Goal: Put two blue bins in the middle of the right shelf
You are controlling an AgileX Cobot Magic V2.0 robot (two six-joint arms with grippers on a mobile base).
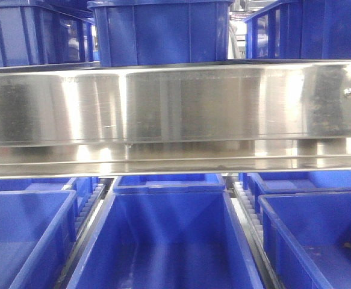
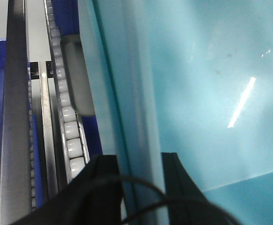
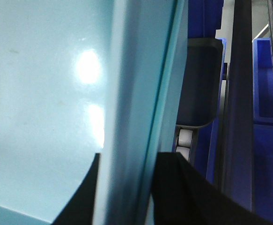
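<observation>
Glossy blue bin [image 2: 197, 93], glare-paled walls, left pincer [image 2: 137, 161], right pincer [image 3: 131, 158], each clamped on a wall

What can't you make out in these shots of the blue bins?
Front view: the steel beam hides the lower level's rear; both arms are out of frame.
Left wrist view: the left end effector grips a glare-washed bin wall; which bin is unclear.
Right wrist view: the right end effector, same problem.
</observation>
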